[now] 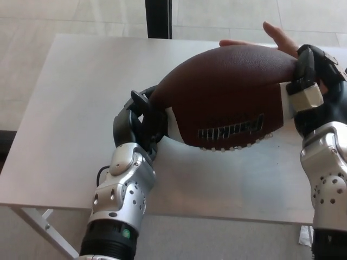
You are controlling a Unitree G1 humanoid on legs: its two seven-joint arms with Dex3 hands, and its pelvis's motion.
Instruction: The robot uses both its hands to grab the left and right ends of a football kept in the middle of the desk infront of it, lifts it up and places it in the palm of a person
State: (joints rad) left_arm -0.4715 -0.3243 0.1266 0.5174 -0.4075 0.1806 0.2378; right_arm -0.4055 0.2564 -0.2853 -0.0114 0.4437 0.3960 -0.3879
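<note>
A brown football (pixel 227 97) with white stripes and laces is held up above the grey desk (pixel 70 124), tilted with its right end higher. My left hand (pixel 142 120) presses against its lower left end. My right hand (pixel 310 76) clamps the upper right end. A person's open hand (pixel 274 39) shows just behind the ball's top right, palm up; most of it is hidden by the ball and my right hand.
A dark vertical post (pixel 158 19) stands behind the desk's far edge. A white desk leg (pixel 46 230) shows at the lower left, over a pale tiled floor (pixel 32 32).
</note>
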